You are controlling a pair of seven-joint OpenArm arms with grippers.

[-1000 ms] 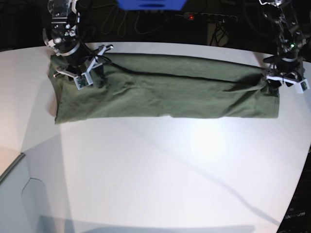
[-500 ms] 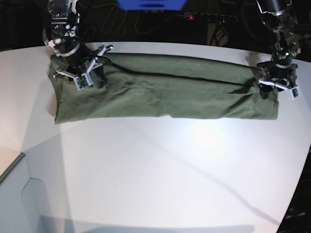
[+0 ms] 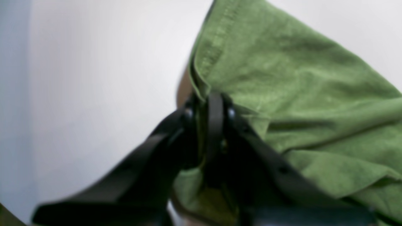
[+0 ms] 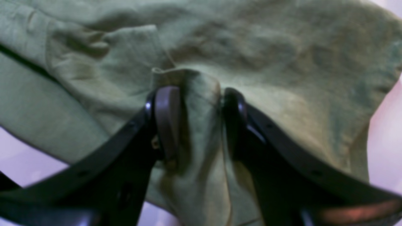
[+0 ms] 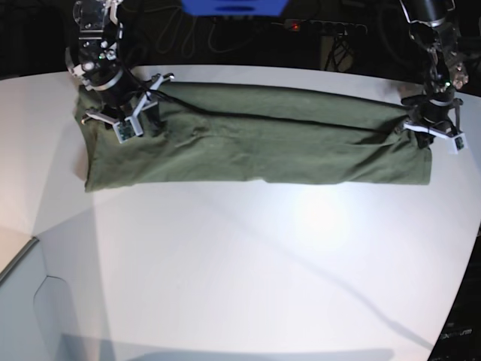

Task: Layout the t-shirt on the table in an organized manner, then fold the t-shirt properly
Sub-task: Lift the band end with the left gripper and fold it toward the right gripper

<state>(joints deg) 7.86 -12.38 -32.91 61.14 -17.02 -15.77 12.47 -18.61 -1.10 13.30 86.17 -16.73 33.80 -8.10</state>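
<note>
Table [image 5: 240,271] white, dark room behind

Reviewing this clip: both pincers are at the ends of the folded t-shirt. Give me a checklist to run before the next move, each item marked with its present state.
1. Left pincer shut on the t-shirt near its hemmed edge: ok, cloth is pinched between closed jaws.
2. Right pincer holding fabric: ok, a bunched fold sits between its pads.
3. How many layers each pincer holds: cannot tell.
4. T-shirt lying as one long band across the table: ok.
5. Band smooth: not ok, a long crease and wrinkles run along it.
6. Bare table in front of the band for the next fold: ok.
</note>
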